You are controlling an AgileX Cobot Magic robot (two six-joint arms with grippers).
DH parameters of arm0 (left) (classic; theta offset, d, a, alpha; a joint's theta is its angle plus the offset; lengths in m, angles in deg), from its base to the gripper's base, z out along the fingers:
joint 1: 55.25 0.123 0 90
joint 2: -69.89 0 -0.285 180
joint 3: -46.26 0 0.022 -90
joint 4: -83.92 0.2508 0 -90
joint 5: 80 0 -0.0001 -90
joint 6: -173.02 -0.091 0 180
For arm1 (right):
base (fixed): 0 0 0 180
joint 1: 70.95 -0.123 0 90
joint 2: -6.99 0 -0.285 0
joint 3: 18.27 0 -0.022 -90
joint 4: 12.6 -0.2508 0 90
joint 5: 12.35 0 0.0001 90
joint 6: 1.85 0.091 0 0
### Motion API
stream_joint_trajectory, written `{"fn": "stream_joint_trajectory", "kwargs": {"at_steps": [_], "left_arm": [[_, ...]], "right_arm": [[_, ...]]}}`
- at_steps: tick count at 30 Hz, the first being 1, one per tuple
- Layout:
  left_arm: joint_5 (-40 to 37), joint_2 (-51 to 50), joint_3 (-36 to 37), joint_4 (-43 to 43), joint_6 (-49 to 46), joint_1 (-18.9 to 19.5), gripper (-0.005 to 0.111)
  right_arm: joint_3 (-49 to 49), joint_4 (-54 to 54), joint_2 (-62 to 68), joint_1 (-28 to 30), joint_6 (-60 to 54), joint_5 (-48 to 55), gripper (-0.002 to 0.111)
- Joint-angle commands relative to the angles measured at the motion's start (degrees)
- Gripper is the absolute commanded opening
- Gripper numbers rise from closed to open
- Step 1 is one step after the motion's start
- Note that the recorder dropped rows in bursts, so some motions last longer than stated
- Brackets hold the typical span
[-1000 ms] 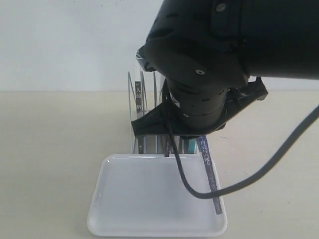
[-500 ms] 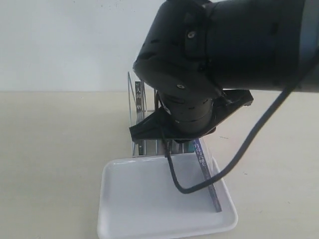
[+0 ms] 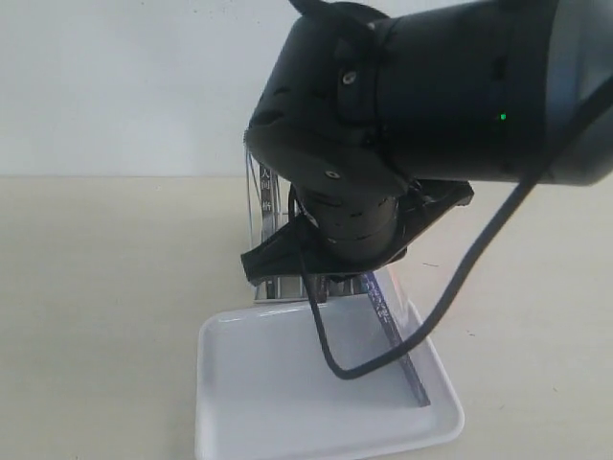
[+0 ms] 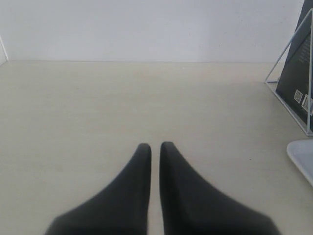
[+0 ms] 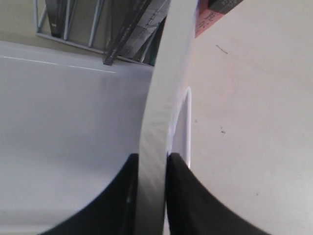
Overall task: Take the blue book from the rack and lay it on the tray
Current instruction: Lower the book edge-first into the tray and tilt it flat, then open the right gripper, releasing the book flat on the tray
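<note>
Black arm [image 3: 412, 105]; black cable [image 3: 345, 375]; left pincer [image 4: 155, 145] matte black.

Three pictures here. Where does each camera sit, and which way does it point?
Exterior view: off the arms, looking over the tray at the rack and wall; the right arm fills much of it.
Left wrist view: behind the shut left gripper, looking along it across the table.
Right wrist view: behind the right gripper, shut on the blue book, looking down at the tray.
Shared: rack and tray show in all three.

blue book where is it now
Exterior view: the blue book leans over the right side of the tray, in front of the rack, gripped by the right end effector.
</note>
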State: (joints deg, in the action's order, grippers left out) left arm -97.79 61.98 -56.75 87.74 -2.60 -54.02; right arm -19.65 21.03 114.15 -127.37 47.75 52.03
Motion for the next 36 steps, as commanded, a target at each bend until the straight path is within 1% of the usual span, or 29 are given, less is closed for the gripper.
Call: {"fn": "stream_joint_trajectory", "kwargs": {"at_steps": [1, 2, 3, 7, 13, 17, 21, 24, 25, 26, 27, 29, 30, 36], "left_arm": [[0.22, 0.13, 0.22, 0.17, -0.12, -0.46, 0.006], [0.22, 0.13, 0.22, 0.17, -0.12, -0.46, 0.006], [0.22, 0.13, 0.22, 0.17, -0.12, -0.46, 0.006], [0.22, 0.13, 0.22, 0.17, -0.12, -0.46, 0.006], [0.22, 0.13, 0.22, 0.17, -0.12, -0.46, 0.006], [0.22, 0.13, 0.22, 0.17, -0.12, -0.46, 0.006], [0.22, 0.13, 0.22, 0.17, -0.12, -0.46, 0.006], [0.22, 0.13, 0.22, 0.17, -0.12, -0.46, 0.006], [0.22, 0.13, 0.22, 0.17, -0.12, -0.46, 0.006], [0.22, 0.13, 0.22, 0.17, -0.12, -0.46, 0.006], [0.22, 0.13, 0.22, 0.17, -0.12, -0.46, 0.006], [0.22, 0.13, 0.22, 0.17, -0.12, -0.46, 0.006], [0.22, 0.13, 0.22, 0.17, -0.12, -0.46, 0.006], [0.22, 0.13, 0.22, 0.17, -0.12, -0.46, 0.006]], "right_arm": [[0.65, -6.32, 1.21, 0.63, -2.43, 1.04, 0.042], [0.65, -6.93, 1.21, 0.52, -2.43, 1.30, 0.049], [0.65, -7.94, 1.21, 0.52, -2.43, 2.00, 0.052], [0.65, -10.40, 1.10, 0.52, -2.43, 3.22, 0.052], [-0.48, -17.81, -0.75, 0.52, -3.85, 2.58, 0.052], [-4.26, -23.56, -2.38, 0.52, -6.09, 2.45, 0.052], [-9.00, -29.39, -4.04, 0.52, -10.64, 1.78, 0.052], [-11.78, -30.46, -5.05, 0.52, -11.38, 1.56, 0.052], [-12.59, -30.46, -5.37, 0.52, -11.46, 1.56, 0.050], [-12.95, -30.46, -5.50, 0.52, -11.84, 1.56, 0.046], [-13.11, -30.46, -5.81, 0.52, -12.41, 1.56, 0.035], [-13.37, -29.84, -6.20, 0.52, -15.45, 1.56, 0.005], [-13.37, -29.44, -6.14, 0.52, -16.42, 1.56, 0.001], [-13.37, -29.52, -6.14, 0.52, -17.42, 1.40, 0.001]]}}
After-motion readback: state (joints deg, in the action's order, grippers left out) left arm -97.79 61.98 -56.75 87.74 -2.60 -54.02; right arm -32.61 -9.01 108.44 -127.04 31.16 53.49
